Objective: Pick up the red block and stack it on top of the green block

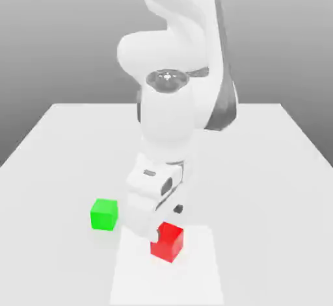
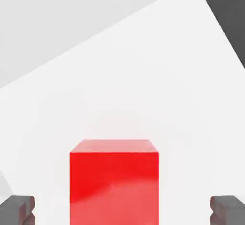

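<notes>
Where the hand opens, the red block sits.

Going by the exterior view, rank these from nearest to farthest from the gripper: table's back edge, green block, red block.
1. Red block: right at the gripper, between its open fingers.
2. Green block: toward the exterior view's left.
3. Table's back edge: far behind both.

The red block was flanked by open gaps on both finger sides — bare white sheet was seen there — while the green block was set well clear, off the sheet.
</notes>
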Controlling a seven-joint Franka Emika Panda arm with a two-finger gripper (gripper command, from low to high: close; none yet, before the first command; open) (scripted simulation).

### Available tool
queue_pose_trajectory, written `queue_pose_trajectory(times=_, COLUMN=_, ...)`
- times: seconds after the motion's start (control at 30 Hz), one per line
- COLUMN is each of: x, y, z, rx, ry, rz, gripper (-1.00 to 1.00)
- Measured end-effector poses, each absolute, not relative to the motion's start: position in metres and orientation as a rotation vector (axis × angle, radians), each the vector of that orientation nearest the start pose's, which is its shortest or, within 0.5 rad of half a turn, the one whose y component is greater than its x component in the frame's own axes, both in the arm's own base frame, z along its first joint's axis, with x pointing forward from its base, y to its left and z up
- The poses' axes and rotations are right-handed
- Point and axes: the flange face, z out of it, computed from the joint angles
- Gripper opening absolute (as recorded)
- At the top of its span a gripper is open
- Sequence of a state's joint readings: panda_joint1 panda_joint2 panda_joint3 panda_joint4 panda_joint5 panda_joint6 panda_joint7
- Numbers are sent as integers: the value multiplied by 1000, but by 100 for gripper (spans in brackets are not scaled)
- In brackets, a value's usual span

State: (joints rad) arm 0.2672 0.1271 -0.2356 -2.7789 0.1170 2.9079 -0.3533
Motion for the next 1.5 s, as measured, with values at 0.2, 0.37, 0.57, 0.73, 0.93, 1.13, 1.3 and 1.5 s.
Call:
queue_pose_trajectory(times=0.2, x=377, y=1, z=147, rx=-3114, ry=-424, rz=-2, gripper=-100)
queue_pose_trajectory(times=0.37, x=377, y=1, z=146, rx=-3113, ry=-424, rz=0, gripper=-100)
queue_pose_trajectory(times=0.57, x=380, y=1, z=184, rx=-3115, ry=-428, rz=-7, gripper=-100)
queue_pose_trajectory(times=0.73, x=372, y=-7, z=212, rx=-3102, ry=-484, rz=4, gripper=-100)
queue_pose_trajectory(times=0.93, x=338, y=-79, z=234, rx=-3042, ry=-742, rz=12, gripper=-100)
queue_pose_trajectory(times=1.13, x=288, y=-132, z=245, rx=-2960, ry=-1037, rz=6, gripper=-100)
queue_pose_trajectory(times=1.3, x=279, y=-135, z=223, rx=-2882, ry=-1112, rz=-22, gripper=-100)
queue_pose_trajectory(times=1.5, x=278, y=-137, z=189, rx=-2892, ry=-1108, rz=-19, gripper=-100)
